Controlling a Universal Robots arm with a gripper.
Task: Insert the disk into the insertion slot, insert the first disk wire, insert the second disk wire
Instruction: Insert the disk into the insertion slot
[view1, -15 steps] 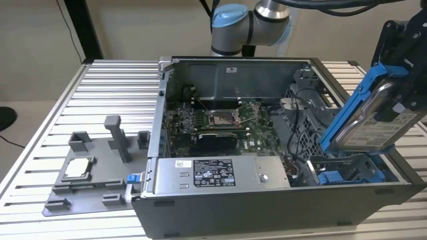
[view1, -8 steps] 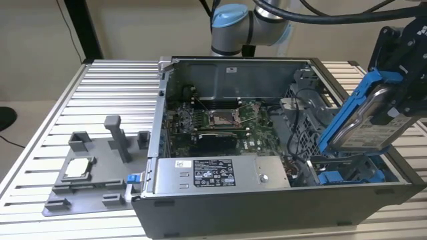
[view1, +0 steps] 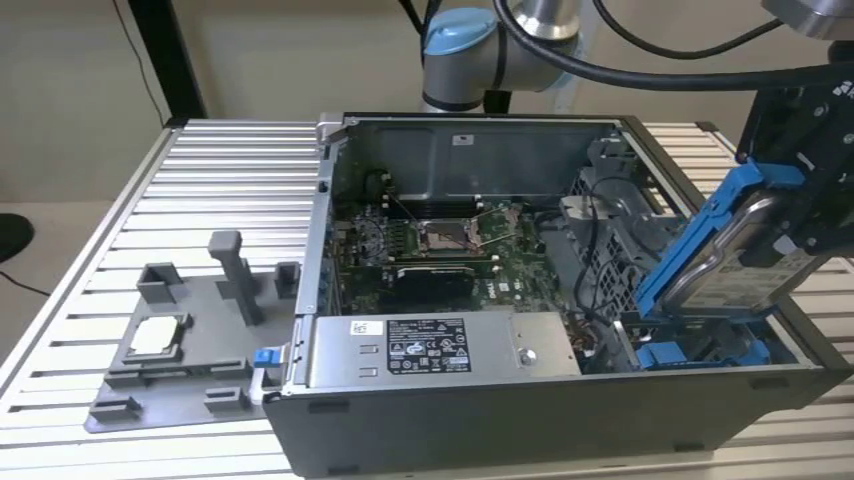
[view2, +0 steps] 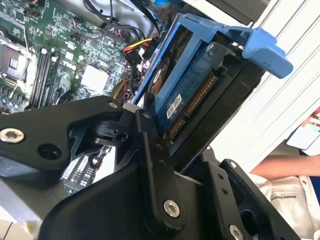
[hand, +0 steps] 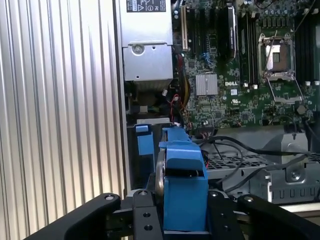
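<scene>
Closest in both wrist views are the black linkages and fingers of the gripper (hand: 184, 212), which are clamped on the two long sides of the disk (hand: 182, 167). The drive's blue carrier fills the gap between the fingers. In the exterior view the gripper (view1: 805, 205) holds the disk (view1: 727, 250) tilted, its upper end at the fingers. Its lower end reaches down toward the insertion slot (view1: 701, 352), the blue-railed bay directly beneath the gripper. Whether the drive touches the rails cannot be told. The second wrist view shows the disk's circuit board and connector edge (view2: 192, 102) facing the camera. Below and beside the gripper, toward the exterior view's left, the open computer case (view1: 534, 425) shows its motherboard (view1: 441, 235) and a grey labelled power-supply box (view1: 441, 345). The case stands on a ribbed aluminium table (view1: 200, 190), which stretches well away from the gripper. On the table lies a grey plastic fixture tray (view1: 200, 395). Behind the table are a beige wall (view1: 280, 50) and a black post (view1: 167, 50). Beyond the gripper, the second wrist view shows a person's forearm (view2: 287, 164) over white clothing.
</scene>
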